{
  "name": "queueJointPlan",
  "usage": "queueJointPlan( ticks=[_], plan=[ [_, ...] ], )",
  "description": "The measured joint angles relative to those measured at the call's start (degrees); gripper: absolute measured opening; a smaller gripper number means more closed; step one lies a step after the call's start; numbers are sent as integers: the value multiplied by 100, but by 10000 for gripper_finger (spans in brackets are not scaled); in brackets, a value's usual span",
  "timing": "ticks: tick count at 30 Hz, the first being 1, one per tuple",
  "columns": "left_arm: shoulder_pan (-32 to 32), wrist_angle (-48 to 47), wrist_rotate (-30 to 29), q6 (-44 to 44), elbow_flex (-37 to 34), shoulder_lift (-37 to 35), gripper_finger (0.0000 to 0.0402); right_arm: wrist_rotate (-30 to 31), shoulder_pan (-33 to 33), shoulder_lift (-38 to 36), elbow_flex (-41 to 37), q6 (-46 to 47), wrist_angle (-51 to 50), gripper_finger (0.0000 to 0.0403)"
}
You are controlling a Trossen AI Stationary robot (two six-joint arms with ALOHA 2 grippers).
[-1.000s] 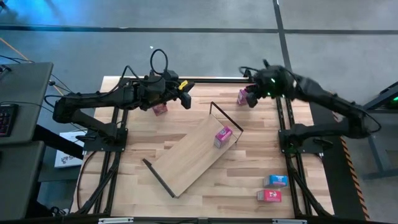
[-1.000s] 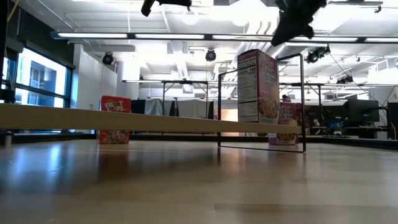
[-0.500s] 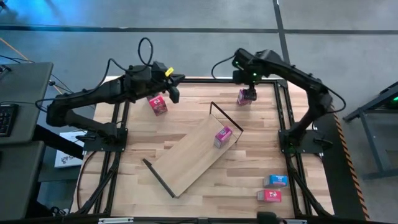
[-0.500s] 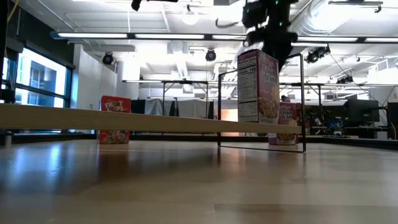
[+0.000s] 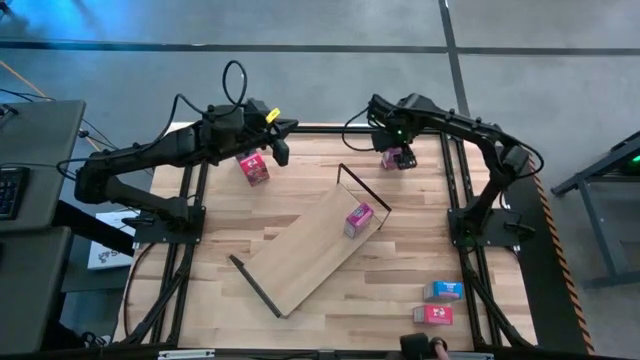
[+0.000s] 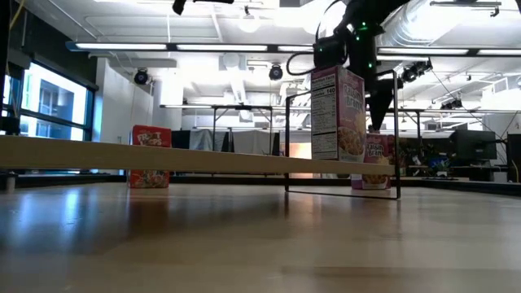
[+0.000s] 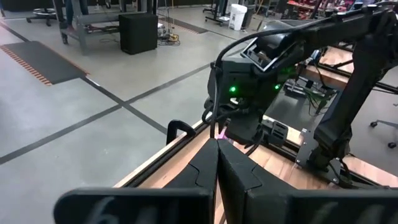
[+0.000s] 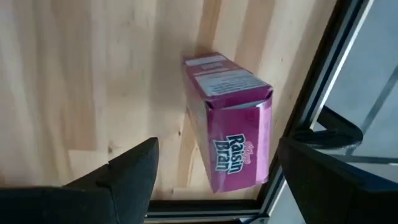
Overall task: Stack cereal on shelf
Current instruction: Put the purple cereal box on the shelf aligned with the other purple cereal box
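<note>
I held my right gripper [image 8: 211, 180], jaws spread wide, directly over the magenta cereal box [image 8: 229, 121] beyond the shelf [image 5: 305, 250] (my left gripper [image 7: 217, 174] waited shut nearby), apparently to grasp it.

A robotics lab or workshop; bare grey concrete floor [image 5: 330, 80] with dark seams around the desk [image 5: 400, 270]; exposed ceiling ducts [image 6: 236, 77] and strip lights [image 6: 195, 47]; more metal-framed benches [image 6: 240, 122] behind; monitors [image 6: 474, 145] at 3 o'clock.
</note>
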Motion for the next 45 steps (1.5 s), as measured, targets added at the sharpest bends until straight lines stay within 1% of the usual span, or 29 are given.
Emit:
queueJointPlan(
  ticks=[4,6,12,22,25,29,32,35,39,45],
  plan=[
    [0,2,0,0,0,0,0,250,0,0,-118,11,356,305],
    [0,2,0,-10,0,0,0,265,-26,0,-119,-5,487,305],
    [0,-2,0,-46,0,0,0,153,-152,126,-123,-239,390,305],
    [-7,-13,0,-68,0,0,0,61,-366,641,-123,-101,359,302],
    [-7,-15,0,-156,0,0,0,12,-378,645,-123,-96,371,281],
    [-7,-15,0,-165,0,0,0,150,-376,645,-123,-92,341,222],
    [-7,-17,0,-200,0,0,0,46,-374,645,-123,-24,335,176],
    [-7,-17,0,-203,0,0,0,25,-374,640,-123,-3,271,144],
    [-7,-17,0,-167,0,0,0,-9,-374,512,-38,32,12,123],
    [-7,-30,-2,49,-7,-97,0,-9,-374,72,580,470,-351,118]
  ],
)
